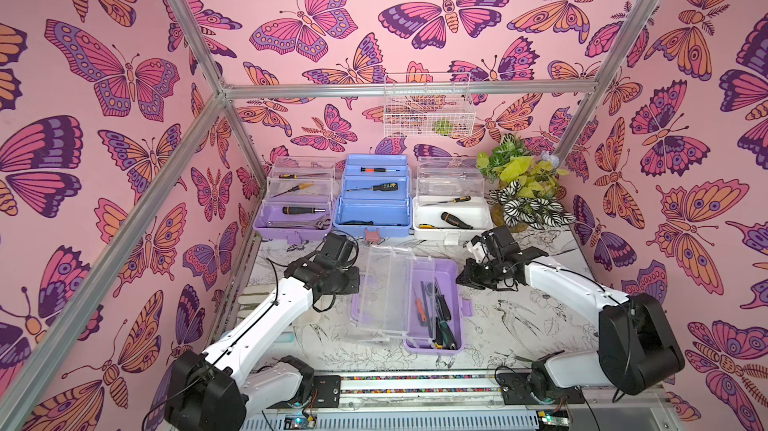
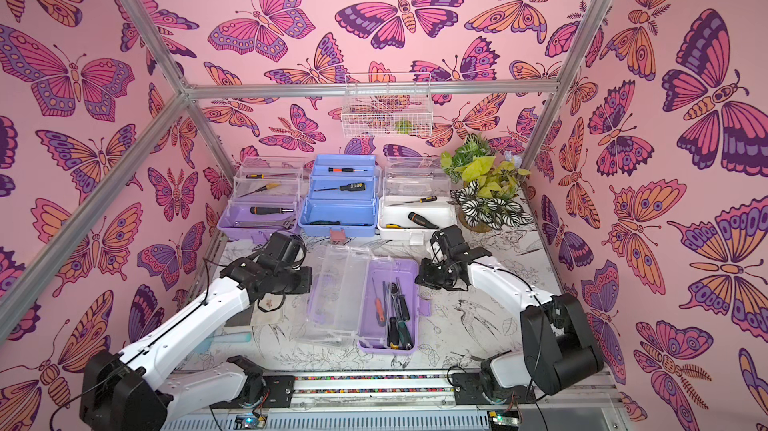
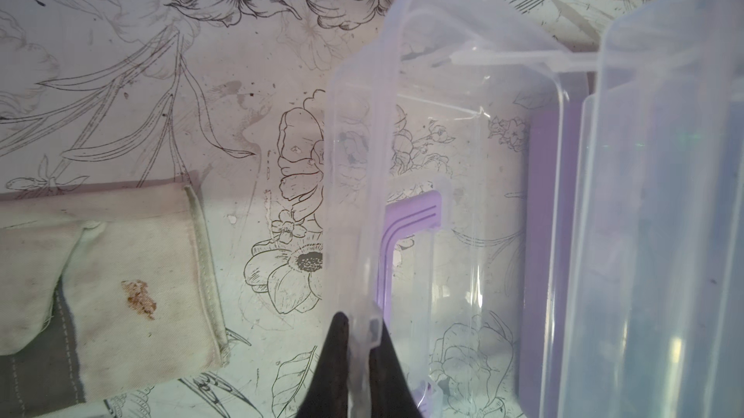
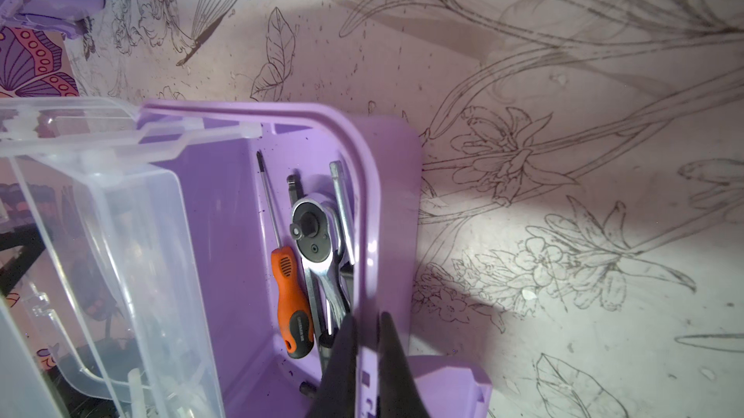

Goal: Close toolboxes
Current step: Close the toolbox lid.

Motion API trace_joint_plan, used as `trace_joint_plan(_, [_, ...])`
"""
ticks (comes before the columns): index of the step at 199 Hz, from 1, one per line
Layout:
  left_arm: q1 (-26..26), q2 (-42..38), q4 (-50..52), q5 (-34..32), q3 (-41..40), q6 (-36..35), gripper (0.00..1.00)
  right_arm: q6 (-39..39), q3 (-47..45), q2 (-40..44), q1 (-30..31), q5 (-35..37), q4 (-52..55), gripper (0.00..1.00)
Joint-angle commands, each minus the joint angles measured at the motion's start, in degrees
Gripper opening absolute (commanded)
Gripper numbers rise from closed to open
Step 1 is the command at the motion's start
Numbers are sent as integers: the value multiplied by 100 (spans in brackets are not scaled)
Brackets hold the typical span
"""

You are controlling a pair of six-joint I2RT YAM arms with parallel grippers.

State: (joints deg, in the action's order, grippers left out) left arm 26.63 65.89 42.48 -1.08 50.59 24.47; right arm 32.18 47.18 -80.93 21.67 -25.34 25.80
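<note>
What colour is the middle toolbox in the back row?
Blue. The middle toolbox shows best in a top view.

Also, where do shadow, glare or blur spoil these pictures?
Right wrist view: broad shadows darken the flower-printed table cover beside the lilac plastic toolbox. Left wrist view: the clear plastic lid looks hazy, with bright streaks. Both top views: evenly lit, no strong glare.

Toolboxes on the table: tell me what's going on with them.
The near lilac toolbox lies open with tools inside. The left gripper pinches the edge of its clear lid; the right gripper is shut on the base's rim. Behind it the far lilac toolbox, blue toolbox and white toolbox also stand open.
</note>
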Motion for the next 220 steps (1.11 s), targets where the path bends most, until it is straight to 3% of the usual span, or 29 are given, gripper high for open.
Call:
trace_joint_plan(1, [141,-268,-174,338,338,-40,0,208,119,-147,277,-147,-262,5])
trace_joint_plan(76, [566,-363,-168,151,672,94,0,535,392,-383,691,207,-348,3])
trace_joint_plan(134, [881,66,278,-801,963,-115,0,675,1042,-782,1369,1106,204,0])
trace_joint_plan(166, [1028,184,308,-918,1102,-97,0,778,1165,-873,1578,909,-64,0])
trace_joint_plan(202, [1572,403,296,-897,1520,23,0,906,1311,-1226,1709,626,-375,0])
trace_joint_plan(220, [1843,504,296,-760,1603,76,20,929,1290,-1224,1709,562,-416,0])
